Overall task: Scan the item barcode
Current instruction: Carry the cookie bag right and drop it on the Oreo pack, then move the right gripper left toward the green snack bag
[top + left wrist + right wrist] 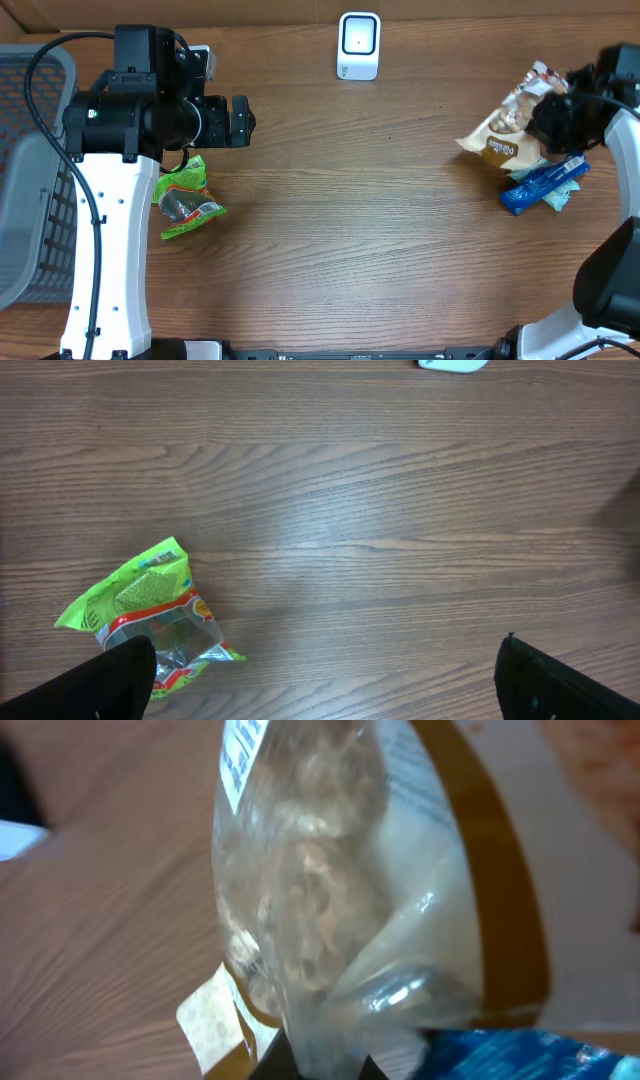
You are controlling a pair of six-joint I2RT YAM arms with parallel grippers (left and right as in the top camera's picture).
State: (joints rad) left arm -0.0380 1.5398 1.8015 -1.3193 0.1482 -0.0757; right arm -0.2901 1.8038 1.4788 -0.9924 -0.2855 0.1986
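Observation:
A white barcode scanner (359,45) stands at the table's far edge, in the middle. My right gripper (553,112) is shut on a brown-and-white snack bag (505,125) at the right side. In the right wrist view the bag's clear crinkled plastic (330,870) fills the frame and its end is pinched between the jaws of my right gripper (340,1065). My left gripper (240,120) hangs open over bare wood with nothing between its fingers (100,680). A green snack bag (185,200) lies just below it.
A blue packet (543,185) lies under the held bag, and its edge shows as blue packet (500,1055) in the right wrist view. A grey basket (30,180) stands at the left edge. The green bag (140,600) lies beside the left finger.

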